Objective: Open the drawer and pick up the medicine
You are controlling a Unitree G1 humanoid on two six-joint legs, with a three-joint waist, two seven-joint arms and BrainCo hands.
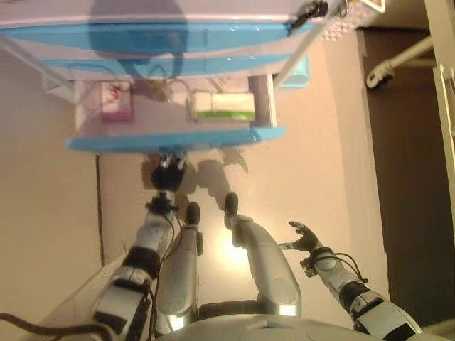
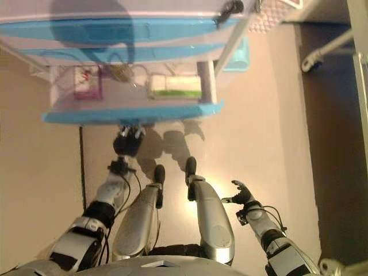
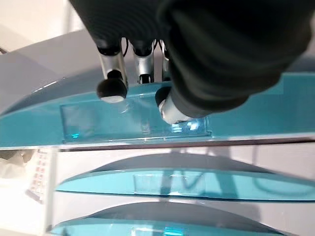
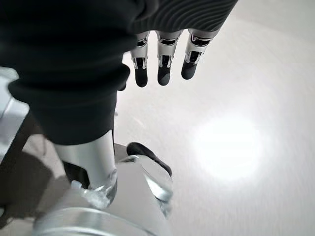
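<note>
The medicine seems to be the white and green box [image 1: 222, 106] that lies inside the open drawer [image 1: 178, 137], toward its right side; I judge this from its look only, because a small pink and white packet [image 1: 116, 101] at the left side of the same drawer could also be a medicine. The drawer is the lowest one of a white cabinet with blue fronts [image 1: 163, 35], and it is pulled out, so its inside shows from above. The left robot hand [image 1: 167, 172] is at the blue front of this drawer; in the left wrist view its fingers [image 3: 112, 88] curl down onto the clear handle of the front, so it grips the handle. The right robot hand [image 1: 304, 236] hangs low at the robot's right side, well apart from the cabinet, with its fingers [image 4: 163, 73] straight and relaxed, and it holds nothing. In my judgement the opening step is nearly or fully done, and the picking step is not yet begun. The next move calls for one robot hand to rise over the drawer's front and reach down to the box. Some small tangled things [image 1: 160, 89] lie between the packet and the box, and the closed drawers above hang partly over the back of the open one, so the reach should come from the front. To the right stands a white frame with a wheel [image 1: 377, 74] on the floor, well apart.
</note>
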